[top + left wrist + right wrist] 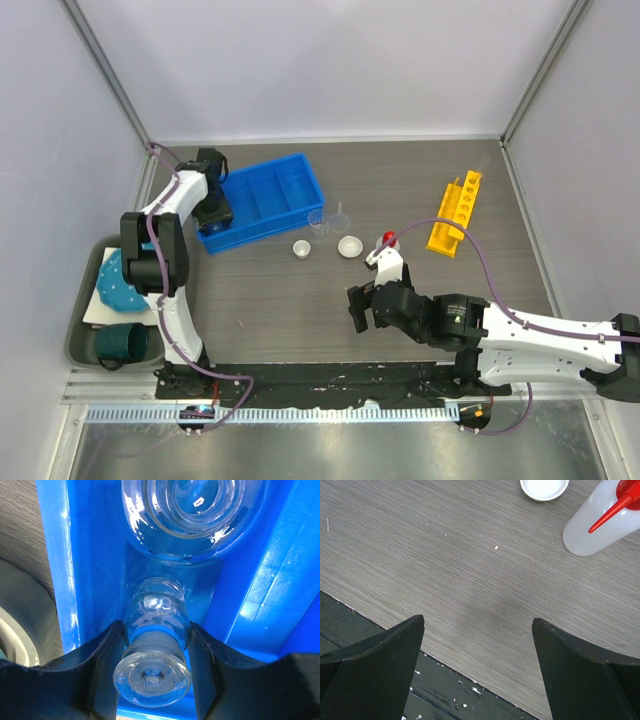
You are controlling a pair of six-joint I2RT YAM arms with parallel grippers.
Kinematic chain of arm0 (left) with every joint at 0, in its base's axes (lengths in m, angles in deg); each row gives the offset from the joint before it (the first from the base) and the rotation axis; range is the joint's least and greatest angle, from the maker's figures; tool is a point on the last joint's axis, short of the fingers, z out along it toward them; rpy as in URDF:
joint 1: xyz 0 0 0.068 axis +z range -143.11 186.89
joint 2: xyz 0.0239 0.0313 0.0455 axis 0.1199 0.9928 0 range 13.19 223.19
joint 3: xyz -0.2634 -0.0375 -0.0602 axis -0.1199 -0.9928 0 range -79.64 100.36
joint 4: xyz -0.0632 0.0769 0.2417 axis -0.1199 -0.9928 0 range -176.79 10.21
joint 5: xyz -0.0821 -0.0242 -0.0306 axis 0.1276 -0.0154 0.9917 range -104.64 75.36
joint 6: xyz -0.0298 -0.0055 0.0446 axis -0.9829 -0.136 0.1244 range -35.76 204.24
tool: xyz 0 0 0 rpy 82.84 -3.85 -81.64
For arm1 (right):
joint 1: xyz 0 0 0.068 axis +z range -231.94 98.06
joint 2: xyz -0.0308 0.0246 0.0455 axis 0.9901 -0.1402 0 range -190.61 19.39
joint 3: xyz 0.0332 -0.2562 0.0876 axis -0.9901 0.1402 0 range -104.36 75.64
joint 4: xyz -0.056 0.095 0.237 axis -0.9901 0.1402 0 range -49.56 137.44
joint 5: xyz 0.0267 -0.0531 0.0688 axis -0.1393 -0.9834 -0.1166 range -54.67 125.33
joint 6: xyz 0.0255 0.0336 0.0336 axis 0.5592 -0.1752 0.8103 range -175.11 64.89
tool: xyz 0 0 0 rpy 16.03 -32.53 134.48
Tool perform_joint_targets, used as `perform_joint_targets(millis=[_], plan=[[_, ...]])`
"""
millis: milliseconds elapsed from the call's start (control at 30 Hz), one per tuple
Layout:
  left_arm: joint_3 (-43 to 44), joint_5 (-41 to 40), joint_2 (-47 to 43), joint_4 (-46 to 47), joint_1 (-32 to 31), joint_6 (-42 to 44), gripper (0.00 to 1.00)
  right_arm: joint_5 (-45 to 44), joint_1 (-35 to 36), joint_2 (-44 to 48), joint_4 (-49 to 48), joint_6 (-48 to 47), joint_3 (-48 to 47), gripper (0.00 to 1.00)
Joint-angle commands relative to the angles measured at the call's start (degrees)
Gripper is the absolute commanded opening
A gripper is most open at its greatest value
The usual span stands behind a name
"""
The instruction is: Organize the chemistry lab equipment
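Nearest the arm bases, the right end effector (pixel 477 621) hangs released above bare desk (pixel 300 310), its jaws spread wide with nothing between them. On the near left, at the desk's edge, a grey tray (pixel 80 345) holds a dark mug (pixel 122 343) and a teal plate (pixel 120 280). Just beyond the right end effector stands a clear squeeze bottle (pixel 386 243) with a red cap. To its left is a round white dish (pixel 349 246), and farther left a small cup (pixel 302 249), each apart from the others. Behind these, a clear beaker (pixel 318 222) and a glass funnel (pixel 340 215) stand close together near the blue bin (pixel 285 195). The left end effector (pixel 155 627) reaches down into the bin's left compartment, grasping a small glass vial (pixel 152 675) on both sides, the vial's base facing the wrist camera; I cannot tell whether the vial touches the bin floor. A wider glass vessel (pixel 192 505) sits in the same compartment just past the vial. At the far right, well apart from everything else, a yellow rack (pixel 455 212) with holes lies on the desk.
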Motion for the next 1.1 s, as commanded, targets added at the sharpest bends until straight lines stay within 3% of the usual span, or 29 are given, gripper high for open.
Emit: perform_joint_targets(millis=[0,233,533,733,1067], plan=[[0.1,-0.2,-0.4,2.0,0.7,-0.5,0.28,-1.3,0.4,0.9,-1.5,0.4,-0.1,0.95],[0.0,-0.2,-1.1,1.7,0.6,-0.2,0.52,-1.3,0.4,0.8,-1.5,0.4,-0.1,0.95],[-0.6,0.7,-1.4,1.9,0.6,0.0,0.7,-1.1,0.4,1.4,-1.4,1.1,0.5,0.95],[-0.7,1.9,-2.4,1.5,0.7,-0.2,0.76,-1.2,0.4,1.9,-1.3,1.2,0.8,0.95],[0.7,2.7,-8.7,-3.6,0.5,-0.9,0.76,-0.5,0.4,1.1,-2.4,1.0,0.6,0.95]])
